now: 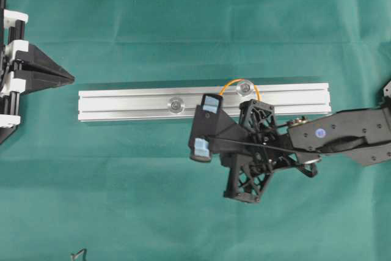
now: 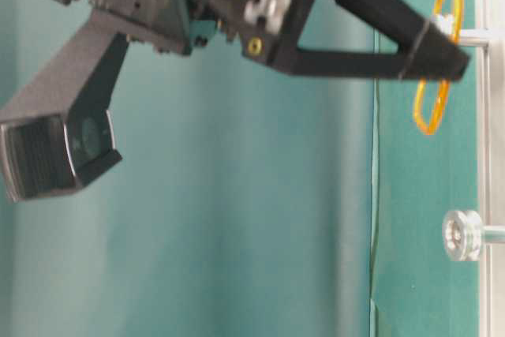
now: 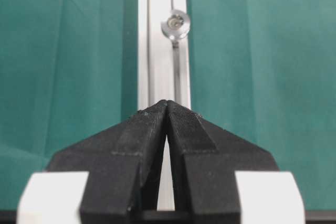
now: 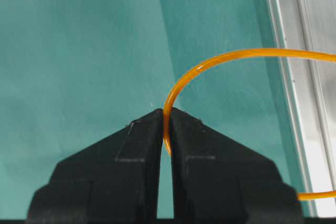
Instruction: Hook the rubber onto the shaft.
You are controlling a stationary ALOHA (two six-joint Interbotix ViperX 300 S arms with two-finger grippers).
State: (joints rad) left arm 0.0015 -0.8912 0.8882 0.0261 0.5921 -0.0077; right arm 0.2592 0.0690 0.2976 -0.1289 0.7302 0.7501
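Note:
The rubber (image 1: 231, 82) is a thin orange loop arching over the right shaft (image 1: 246, 88) on the silver rail (image 1: 122, 103). In the table-level view this shaft (image 2: 472, 37) passes through the rubber (image 2: 428, 127). My right gripper (image 1: 250, 105) hangs in front of the rail near that shaft, shut on the rubber. The right wrist view shows the rubber (image 4: 220, 57) pinched at the tips of my right gripper (image 4: 167, 113). A second shaft (image 1: 176, 105) stands bare further left. My left gripper (image 1: 68, 78) is shut and empty, off the rail's left end.
Green cloth covers the table. In the left wrist view my left gripper (image 3: 167, 104) points along the rail (image 3: 155, 51) toward the bare shaft (image 3: 176, 23). The right arm's camera housing (image 1: 206, 128) hangs in front of the rail. A small dark object (image 1: 78, 253) lies at the bottom edge.

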